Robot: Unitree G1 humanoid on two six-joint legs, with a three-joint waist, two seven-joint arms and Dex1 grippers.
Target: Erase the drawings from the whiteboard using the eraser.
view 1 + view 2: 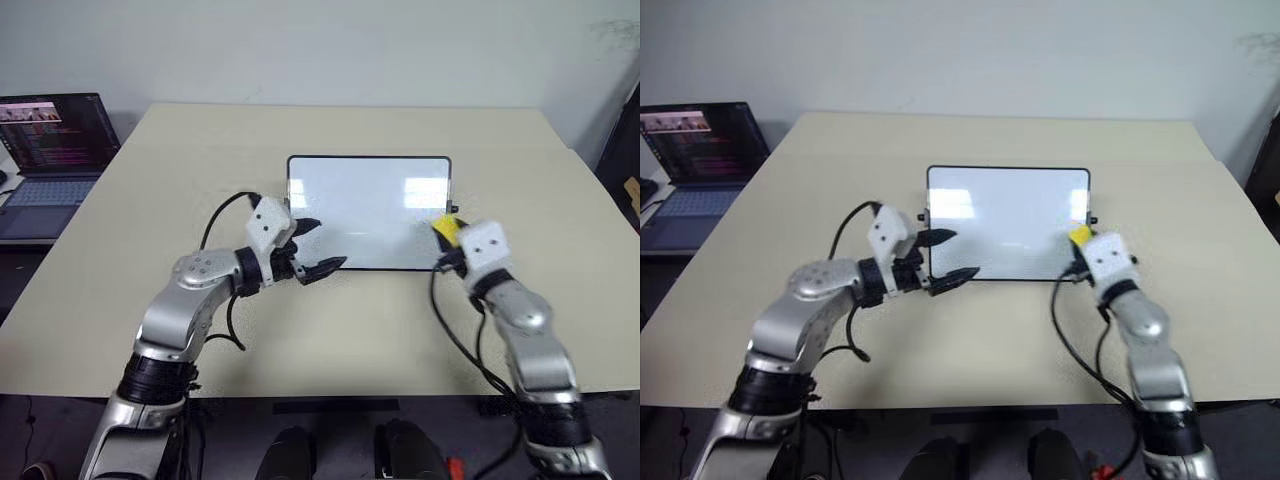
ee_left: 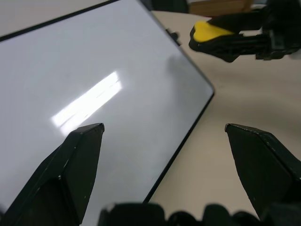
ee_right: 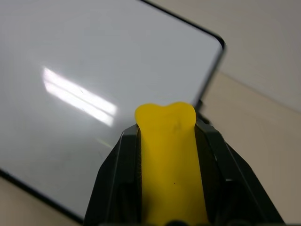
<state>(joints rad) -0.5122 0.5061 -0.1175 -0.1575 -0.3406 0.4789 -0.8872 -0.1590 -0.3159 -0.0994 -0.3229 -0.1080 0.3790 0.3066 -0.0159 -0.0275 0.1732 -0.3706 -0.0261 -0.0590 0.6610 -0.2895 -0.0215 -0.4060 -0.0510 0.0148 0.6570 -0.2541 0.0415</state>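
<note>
- Two grippers are seen at the whiteboard (image 1: 368,212), which stands upright mid-desk (image 1: 150,230): the right gripper (image 3: 165,141) has its fingers clamped on the yellow eraser (image 3: 167,155), held at the board's right edge.
- The left gripper (image 1: 318,246) hangs at the board's left edge, fingers wide apart, nothing between them.
- No drawings can be made out on the glossy surface; glare could hide faint marks, so a remnant might be missed.
- The unpinned board could be shoved by a hard swipe.
- No brand or label can be read; the laptop (image 1: 50,160) screen's text is too small.
</note>
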